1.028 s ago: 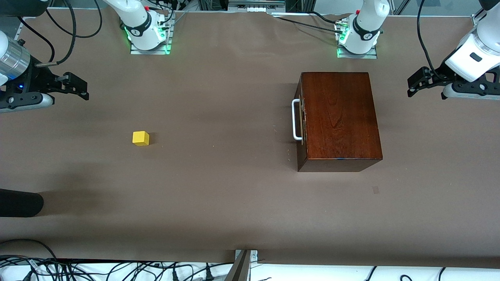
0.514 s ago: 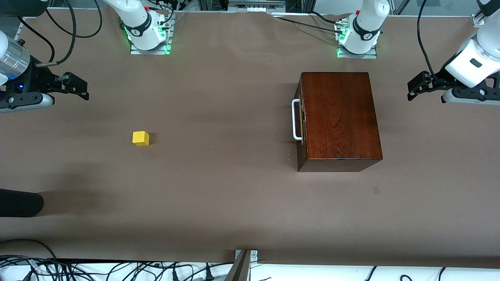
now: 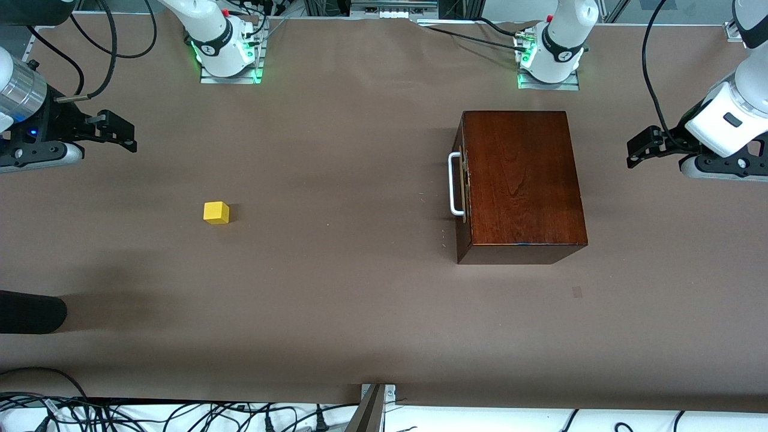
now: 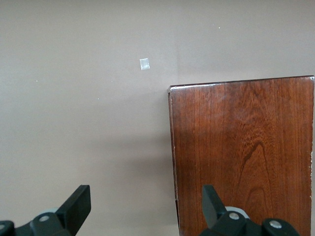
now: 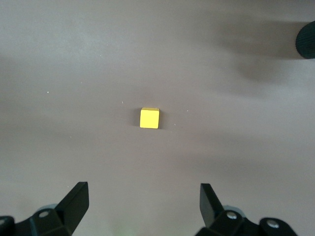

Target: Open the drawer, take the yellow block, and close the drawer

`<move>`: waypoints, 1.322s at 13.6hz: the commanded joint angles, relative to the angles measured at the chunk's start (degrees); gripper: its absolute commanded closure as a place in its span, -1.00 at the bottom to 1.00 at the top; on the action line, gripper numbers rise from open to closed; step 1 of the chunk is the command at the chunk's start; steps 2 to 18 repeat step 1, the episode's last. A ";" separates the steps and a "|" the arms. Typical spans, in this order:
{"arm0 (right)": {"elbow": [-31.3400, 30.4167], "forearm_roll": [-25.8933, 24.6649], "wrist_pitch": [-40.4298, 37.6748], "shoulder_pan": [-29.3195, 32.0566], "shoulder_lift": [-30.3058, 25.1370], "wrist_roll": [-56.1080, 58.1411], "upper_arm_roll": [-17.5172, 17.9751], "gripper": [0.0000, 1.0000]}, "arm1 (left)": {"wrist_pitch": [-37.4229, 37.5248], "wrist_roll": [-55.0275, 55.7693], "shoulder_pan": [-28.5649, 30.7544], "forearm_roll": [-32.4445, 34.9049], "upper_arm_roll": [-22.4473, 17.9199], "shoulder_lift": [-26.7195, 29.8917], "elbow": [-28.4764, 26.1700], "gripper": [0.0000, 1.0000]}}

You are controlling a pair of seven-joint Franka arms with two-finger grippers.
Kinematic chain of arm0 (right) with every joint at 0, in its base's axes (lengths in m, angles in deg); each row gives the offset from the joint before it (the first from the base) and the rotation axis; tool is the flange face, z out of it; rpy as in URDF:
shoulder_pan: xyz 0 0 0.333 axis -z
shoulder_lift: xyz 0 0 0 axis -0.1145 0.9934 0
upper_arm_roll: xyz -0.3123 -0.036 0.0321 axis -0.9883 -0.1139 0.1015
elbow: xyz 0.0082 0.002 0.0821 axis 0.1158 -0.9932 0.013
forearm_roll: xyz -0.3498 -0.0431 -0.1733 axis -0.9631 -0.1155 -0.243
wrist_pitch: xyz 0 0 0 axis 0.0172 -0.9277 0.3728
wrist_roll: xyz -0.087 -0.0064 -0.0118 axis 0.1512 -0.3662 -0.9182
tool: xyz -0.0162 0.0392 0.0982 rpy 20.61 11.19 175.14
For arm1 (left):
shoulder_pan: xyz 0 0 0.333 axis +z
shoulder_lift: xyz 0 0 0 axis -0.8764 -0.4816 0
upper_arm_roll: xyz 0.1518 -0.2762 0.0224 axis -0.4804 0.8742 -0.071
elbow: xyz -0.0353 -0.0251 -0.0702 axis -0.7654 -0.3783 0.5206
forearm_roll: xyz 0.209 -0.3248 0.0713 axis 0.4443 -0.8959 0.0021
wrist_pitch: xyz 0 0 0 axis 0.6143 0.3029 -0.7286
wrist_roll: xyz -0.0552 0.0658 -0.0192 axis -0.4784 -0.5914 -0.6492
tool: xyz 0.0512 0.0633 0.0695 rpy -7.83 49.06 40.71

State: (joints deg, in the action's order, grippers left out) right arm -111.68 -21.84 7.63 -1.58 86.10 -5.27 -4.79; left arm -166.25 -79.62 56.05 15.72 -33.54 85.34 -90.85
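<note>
The yellow block (image 3: 216, 212) sits on the brown table (image 3: 336, 312) toward the right arm's end, well apart from the wooden box. In the right wrist view the block (image 5: 149, 118) lies on bare table with nothing touching it.

The wooden box (image 3: 521, 183) stands toward the left arm's end. Its drawer (image 3: 462, 183) is pushed fully in, its front flush with the box, and its white handle (image 3: 455, 183) faces the block's end of the table.

The right gripper (image 3: 123, 135) hangs over the table edge at its own end, fingers spread wide and holding nothing. The left gripper (image 3: 637, 147) hangs over the table just beside the box, its fingers (image 4: 78, 209) wide apart and empty.
</note>
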 commanded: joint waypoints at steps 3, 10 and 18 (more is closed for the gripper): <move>1.52 0.01 -1.37 0.16 0.44 -0.78 0.17 -1.00 | 1.68 0.18 -0.11 -1.12 -0.30 -0.64 1.96 -1.00; 1.52 0.01 -1.37 0.16 0.44 -0.78 0.17 -1.00 | 1.68 0.18 -0.11 -1.12 -0.30 -0.64 1.96 -1.00; 1.52 0.01 -1.37 0.16 0.44 -0.78 0.17 -1.00 | 1.68 0.18 -0.11 -1.12 -0.30 -0.64 1.96 -1.00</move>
